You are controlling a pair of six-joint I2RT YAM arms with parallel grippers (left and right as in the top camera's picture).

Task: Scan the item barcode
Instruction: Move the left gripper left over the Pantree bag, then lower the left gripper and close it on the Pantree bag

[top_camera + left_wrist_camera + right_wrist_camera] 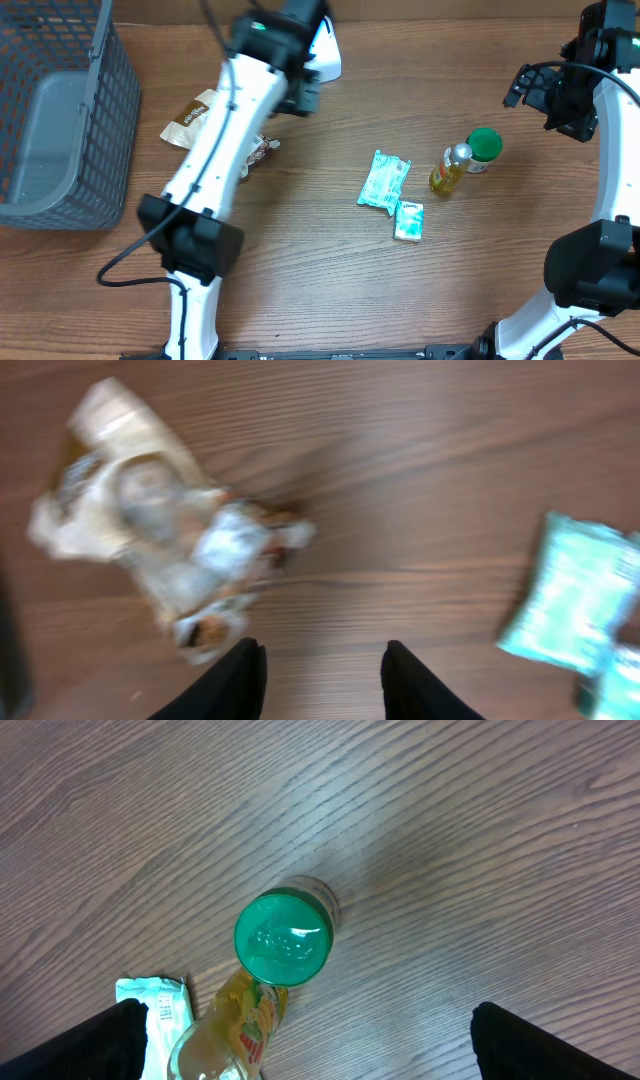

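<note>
Far left: one grey plastic bin stood on the brown wooden table. At its 3 o'clock one beige-and-brown crinkled snack packet lay flat. One crumpled clear wrapper lay at the packet's 4 o'clock. Overhead, the white left arm crossed between them.

The left gripper hovered over bare wood, fingers parted, nothing between them. Packet and wrapper sat at its 8 o'clock, untouched.

One white angular object lay at 1 o'clock of the arm's end, half hidden; could not tell what it was.

Centre: two mint-green foil sachets. The larger sachet lay at 11 o'clock of the smaller sachet, corners meeting.

One yellow plastic bottle stood upright at 7 o'clock of one upright green-lidded jar, touching it.

The right gripper was spread wide and empty, with the jar at its 8 o'clock.
</note>
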